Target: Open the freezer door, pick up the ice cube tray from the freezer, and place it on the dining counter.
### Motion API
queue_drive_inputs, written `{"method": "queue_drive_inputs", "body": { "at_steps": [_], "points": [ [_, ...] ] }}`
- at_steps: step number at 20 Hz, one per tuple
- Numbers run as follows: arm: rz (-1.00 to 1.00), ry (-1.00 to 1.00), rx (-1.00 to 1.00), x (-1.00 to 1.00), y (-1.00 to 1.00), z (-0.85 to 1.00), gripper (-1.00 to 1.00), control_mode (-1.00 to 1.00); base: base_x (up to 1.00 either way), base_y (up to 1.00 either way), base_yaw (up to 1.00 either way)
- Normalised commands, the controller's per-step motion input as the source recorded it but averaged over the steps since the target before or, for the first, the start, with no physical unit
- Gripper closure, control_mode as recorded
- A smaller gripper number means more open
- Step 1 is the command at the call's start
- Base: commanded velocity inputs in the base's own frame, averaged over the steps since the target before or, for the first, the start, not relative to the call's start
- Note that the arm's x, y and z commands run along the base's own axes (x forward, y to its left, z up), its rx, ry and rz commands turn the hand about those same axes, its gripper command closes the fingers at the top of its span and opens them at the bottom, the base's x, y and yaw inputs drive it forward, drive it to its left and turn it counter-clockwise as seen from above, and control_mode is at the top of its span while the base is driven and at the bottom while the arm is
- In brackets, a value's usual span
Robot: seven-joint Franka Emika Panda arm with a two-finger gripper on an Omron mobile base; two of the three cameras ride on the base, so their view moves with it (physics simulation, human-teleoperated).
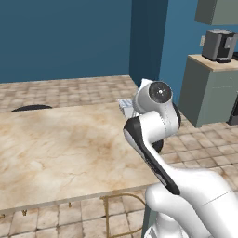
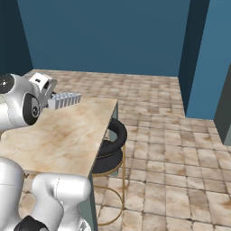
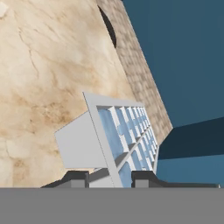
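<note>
The ice cube tray (image 3: 117, 139) is a small white tray with a grid of pale blue cubes. My gripper (image 3: 109, 179) is shut on its near end, with a dark fingertip on each side. From the right base view the tray (image 2: 66, 99) sticks out of the gripper (image 2: 52, 100) a little above the far edge of the dining counter (image 2: 67, 135). In the left base view my own arm hides most of the tray (image 1: 124, 106), which hangs over the beige marbled counter (image 1: 60, 148). The freezer and its door are out of view.
A black stool with gold legs (image 2: 111, 145) stands at the counter's right side, and another dark stool (image 1: 30, 108) is at its far side. A grey cabinet (image 1: 209, 93) with a coffee machine (image 1: 219, 45) stands at the back right. Tiled floor lies all around.
</note>
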Motion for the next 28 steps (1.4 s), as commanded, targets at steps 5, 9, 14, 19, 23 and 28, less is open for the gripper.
{"method": "queue_drive_inputs", "body": {
  "at_steps": [5,9,14,19,23,28],
  "points": [
    [0.0,0.02,0.0,0.29,0.0,-0.45,1.0,-1.0,0.0,0.0,0.0],
    [0.0,0.01,0.0,0.24,0.0,-0.5,1.0,-1.0,0.0,0.0,0.0],
    [0.0,0.0,0.0,0.17,0.0,-0.35,1.0,-1.0,0.0,0.0,0.0],
    [0.0,0.0,0.0,0.14,0.0,-0.34,1.0,-1.0,0.0,0.0,0.0],
    [0.0,0.02,0.0,0.13,0.0,-0.33,1.0,-1.0,0.0,0.0,0.0],
    [0.0,0.03,0.0,0.1,0.0,-0.25,1.0,-1.0,0.0,0.0,0.0]
  ]
}}
